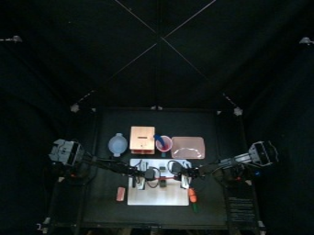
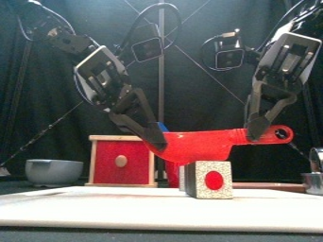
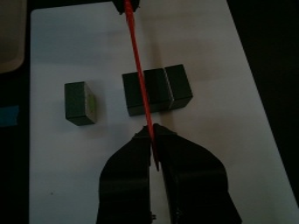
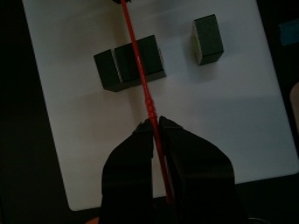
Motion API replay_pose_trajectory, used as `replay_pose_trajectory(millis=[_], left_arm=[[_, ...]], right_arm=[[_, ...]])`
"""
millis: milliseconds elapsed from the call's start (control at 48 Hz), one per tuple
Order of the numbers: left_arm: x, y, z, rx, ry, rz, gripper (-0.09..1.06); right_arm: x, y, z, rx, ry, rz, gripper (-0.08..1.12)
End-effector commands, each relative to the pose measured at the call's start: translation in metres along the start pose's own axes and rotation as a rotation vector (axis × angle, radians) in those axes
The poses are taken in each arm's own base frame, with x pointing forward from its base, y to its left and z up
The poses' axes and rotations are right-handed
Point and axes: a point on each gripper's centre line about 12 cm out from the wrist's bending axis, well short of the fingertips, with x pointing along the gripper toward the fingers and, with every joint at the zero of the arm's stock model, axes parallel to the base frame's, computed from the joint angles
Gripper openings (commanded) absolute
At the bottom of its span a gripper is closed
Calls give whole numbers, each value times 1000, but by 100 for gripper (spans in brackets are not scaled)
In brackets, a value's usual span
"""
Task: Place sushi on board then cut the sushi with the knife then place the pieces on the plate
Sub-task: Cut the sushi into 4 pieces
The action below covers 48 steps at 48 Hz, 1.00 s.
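Note:
A white cutting board lies at the table's front middle. On it lie dark green sushi blocks: three joined blocks and a single piece set apart. The front view shows a block end with a red centre. A red knife hangs level just over the joined blocks. My left gripper is shut on one end of the knife. On the other end my right gripper is shut.
Behind the board stand a blue-grey bowl, the wooden box, a red cup and the pink tray. Two small orange toys lie on either side of the board.

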Motion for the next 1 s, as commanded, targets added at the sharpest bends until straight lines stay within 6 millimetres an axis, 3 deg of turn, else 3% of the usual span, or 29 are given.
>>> replay_pose_trajectory(millis=[21, 583, 1000], left_arm=[[-3, -13, 4, 22, -9, -24, 41], [4, -13, -4, 19, 19, -23, 41], [20, -12, -25, 10, 86, -19, 41]], right_arm=[[-3, 0, 2, 25, -8, 3, 29], [7, -1, -6, 23, 31, -8, 29], [34, -3, -24, 42, 128, -37, 29]])
